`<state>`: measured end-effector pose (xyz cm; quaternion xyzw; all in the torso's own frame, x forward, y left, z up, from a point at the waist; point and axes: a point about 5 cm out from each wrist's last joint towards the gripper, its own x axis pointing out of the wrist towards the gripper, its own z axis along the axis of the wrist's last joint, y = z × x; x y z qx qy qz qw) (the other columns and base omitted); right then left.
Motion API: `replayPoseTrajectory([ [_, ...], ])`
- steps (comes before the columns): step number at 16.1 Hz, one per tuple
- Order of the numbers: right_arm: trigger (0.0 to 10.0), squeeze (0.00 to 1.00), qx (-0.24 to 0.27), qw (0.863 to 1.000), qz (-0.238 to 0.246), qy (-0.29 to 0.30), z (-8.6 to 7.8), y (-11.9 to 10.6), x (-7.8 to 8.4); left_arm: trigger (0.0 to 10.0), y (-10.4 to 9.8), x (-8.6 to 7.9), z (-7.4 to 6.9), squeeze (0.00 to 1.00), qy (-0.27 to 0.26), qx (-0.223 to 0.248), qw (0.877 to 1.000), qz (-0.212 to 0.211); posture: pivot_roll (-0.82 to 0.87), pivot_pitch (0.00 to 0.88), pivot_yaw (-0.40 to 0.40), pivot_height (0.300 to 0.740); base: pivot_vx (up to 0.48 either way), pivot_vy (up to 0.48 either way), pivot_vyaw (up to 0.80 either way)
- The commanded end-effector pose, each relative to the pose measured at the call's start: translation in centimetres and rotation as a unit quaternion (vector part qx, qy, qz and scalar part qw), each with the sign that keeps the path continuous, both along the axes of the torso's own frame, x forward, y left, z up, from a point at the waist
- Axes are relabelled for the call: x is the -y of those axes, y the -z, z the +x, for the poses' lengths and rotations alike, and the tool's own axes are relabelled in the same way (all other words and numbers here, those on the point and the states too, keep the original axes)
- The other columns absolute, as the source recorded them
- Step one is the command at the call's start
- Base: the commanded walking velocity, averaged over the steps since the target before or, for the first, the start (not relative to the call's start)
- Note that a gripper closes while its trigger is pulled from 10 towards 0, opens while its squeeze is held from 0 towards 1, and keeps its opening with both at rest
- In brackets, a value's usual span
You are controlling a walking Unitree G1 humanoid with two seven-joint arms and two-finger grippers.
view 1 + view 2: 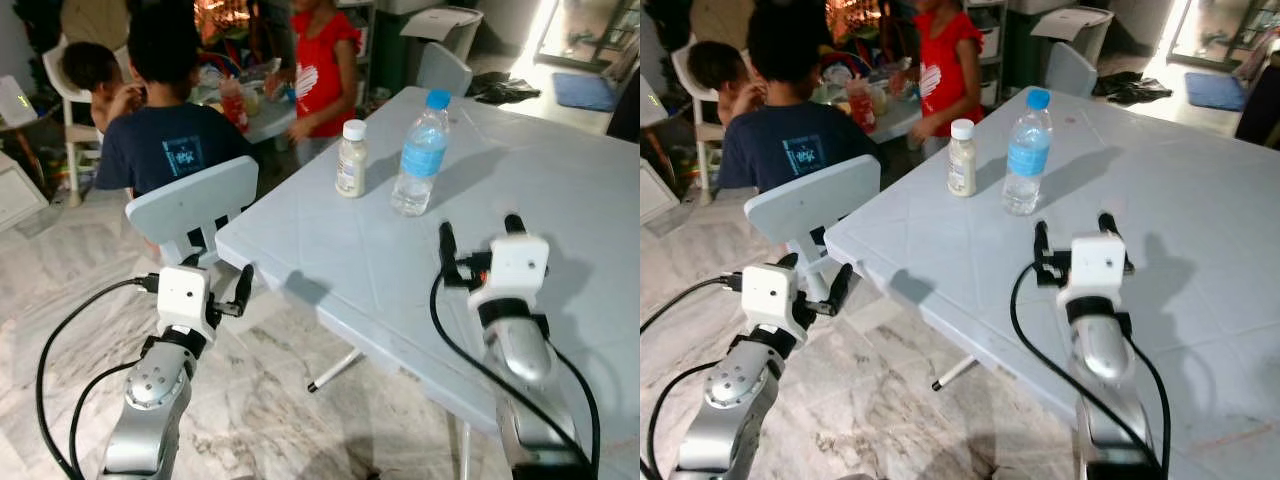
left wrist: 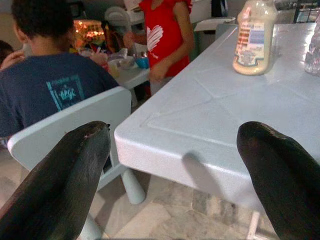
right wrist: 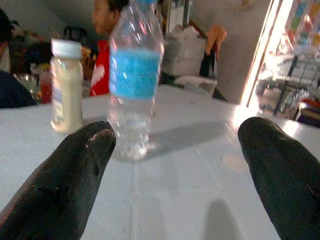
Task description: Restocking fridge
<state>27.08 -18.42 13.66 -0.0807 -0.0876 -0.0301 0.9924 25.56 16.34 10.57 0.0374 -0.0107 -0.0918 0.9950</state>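
A clear water bottle (image 1: 420, 152) with a blue cap and blue label stands upright on the pale blue table (image 1: 560, 180). Just to its left stands a small cream-coloured bottle (image 1: 351, 160) with a white cap. My right gripper (image 1: 480, 235) hovers over the table, open and empty, a short way in front of the water bottle (image 3: 134, 85), which lies ahead between its fingers. My left gripper (image 1: 215, 275) is open and empty, held off the table's near-left corner above the floor. The cream bottle (image 2: 254, 37) sits far ahead of it.
A white chair (image 1: 195, 200) stands against the table's left corner, close to my left gripper. A person in a dark blue shirt (image 1: 165, 140) sits behind it. A person in red (image 1: 320, 70) stands at another cluttered table. A grey chair (image 1: 443, 68) is at the far side.
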Motion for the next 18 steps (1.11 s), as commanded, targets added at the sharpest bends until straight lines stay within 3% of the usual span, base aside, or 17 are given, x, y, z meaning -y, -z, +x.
replayPoseTrajectory([
  [1,10.0,0.0,0.016,1.0,0.008,0.007,-0.2,-0.8,-0.1,10.0,-0.4,-0.6,-0.2,0.0,-0.005,0.002,1.0,0.002,-0.01,0.044,0.049,0.74,0.315,0.0,0.0],
  [6,10.0,0.0,0.001,1.0,0.02,0.012,-1.9,0.3,-0.8,10.0,-0.4,-0.7,-0.5,0.0,-0.005,-0.001,1.0,-0.001,-0.02,0.047,0.049,0.74,0.352,0.0,0.0],
  [15,10.0,0.0,-0.002,1.0,0.015,-0.001,-1.6,0.2,-1.0,10.0,-0.1,-0.2,-0.3,0.0,-0.002,-0.004,1.0,-0.012,-0.02,0.036,0.039,0.74,0.358,0.0,0.0],
  [18,10.0,0.0,-0.004,1.0,0.015,-0.002,-1.7,0.3,-1.2,10.0,-0.2,-0.1,-0.4,0.0,0.0,-0.001,1.0,-0.016,-0.02,0.037,0.037,0.74,0.0,0.0,0.0],
])
